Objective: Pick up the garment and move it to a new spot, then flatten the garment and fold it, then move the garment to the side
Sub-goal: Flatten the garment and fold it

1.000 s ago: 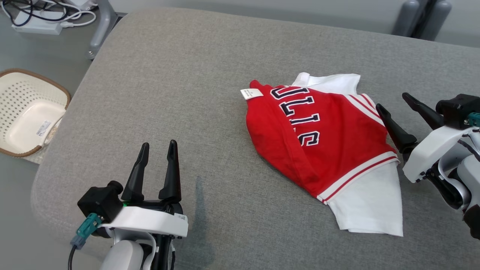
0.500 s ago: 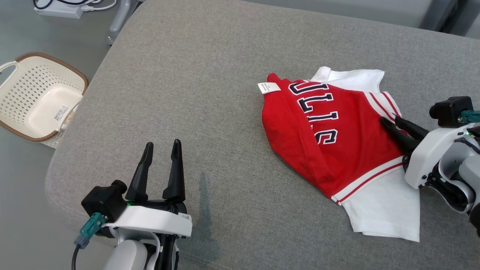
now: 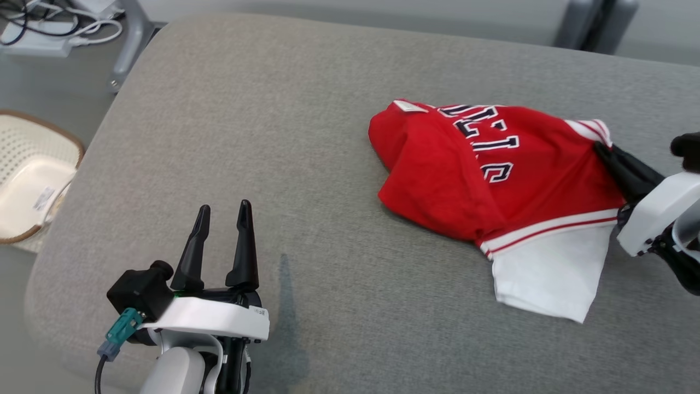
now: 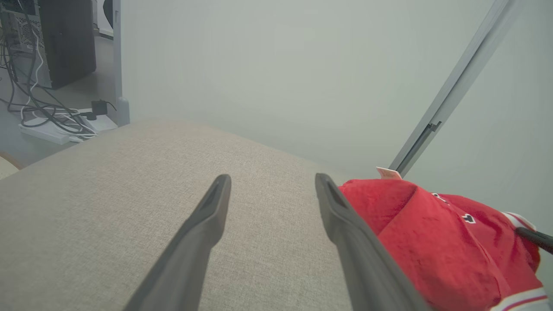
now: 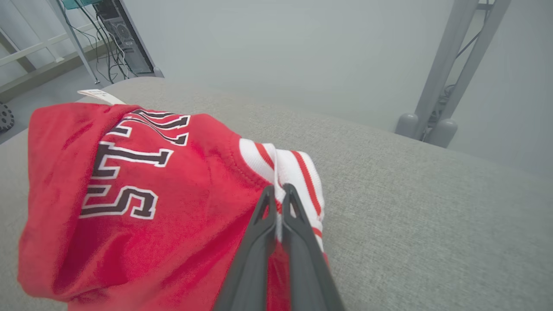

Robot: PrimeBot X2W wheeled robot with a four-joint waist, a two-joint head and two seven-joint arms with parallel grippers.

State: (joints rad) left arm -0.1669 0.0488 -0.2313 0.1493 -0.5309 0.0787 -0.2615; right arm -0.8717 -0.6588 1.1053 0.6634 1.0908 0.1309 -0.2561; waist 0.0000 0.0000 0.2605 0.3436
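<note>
The garment (image 3: pixel 492 175), a red jersey shirt with navy lettering and white sleeves, lies bunched on the grey cushioned surface (image 3: pixel 262 137) at the right. My right gripper (image 3: pixel 601 150) is shut on the garment's striped shoulder trim and holds that edge raised off the surface; the right wrist view shows the garment (image 5: pixel 142 203) pinched between the closed fingers of the right gripper (image 5: pixel 278 192). One white sleeve (image 3: pixel 547 271) trails flat toward me. My left gripper (image 3: pixel 223 210) stands open at the lower left, over bare cushion, well apart from the garment (image 4: pixel 440 242).
A cream perforated basket (image 3: pixel 27 175) sits on the floor off the cushion's left edge. Cables and a power strip (image 3: pixel 38 38) lie on the floor at the far left. Grey frame posts (image 3: pixel 593 24) stand behind the cushion at the back right.
My right gripper moved onto the garment's right shoulder, closed on it and lifted that edge, bunching the shirt. The head camera shifted. The left gripper stayed open in place.
</note>
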